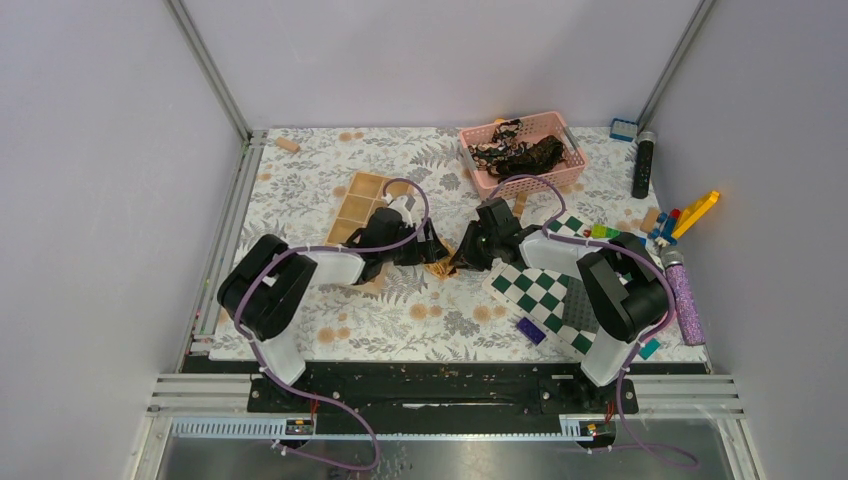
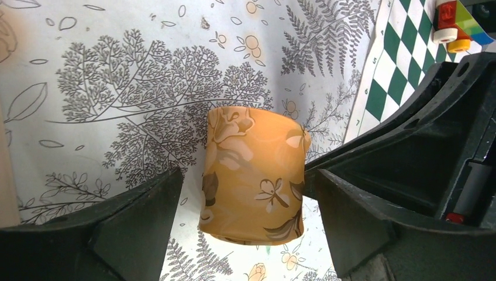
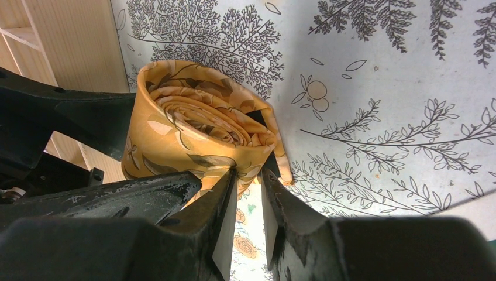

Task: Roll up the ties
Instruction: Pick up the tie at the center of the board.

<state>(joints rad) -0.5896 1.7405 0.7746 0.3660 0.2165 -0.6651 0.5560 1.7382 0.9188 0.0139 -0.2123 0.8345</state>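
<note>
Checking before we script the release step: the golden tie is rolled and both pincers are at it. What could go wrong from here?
1. The right pincer is pinching only the outer edge of the rolled golden-tan patterned fabric tie. When it lets go, the shiny layers may spring loose.
2. The left pincer stands open with one finger on each side of the roll. If it retreats off-line, it could clip the roll and tip or drag it.

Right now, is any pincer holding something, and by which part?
The right pincer is shut on the rolled golden tie, pinching the outer layers at the roll's rim. The left pincer stands open around the roll, holding nothing.
</note>
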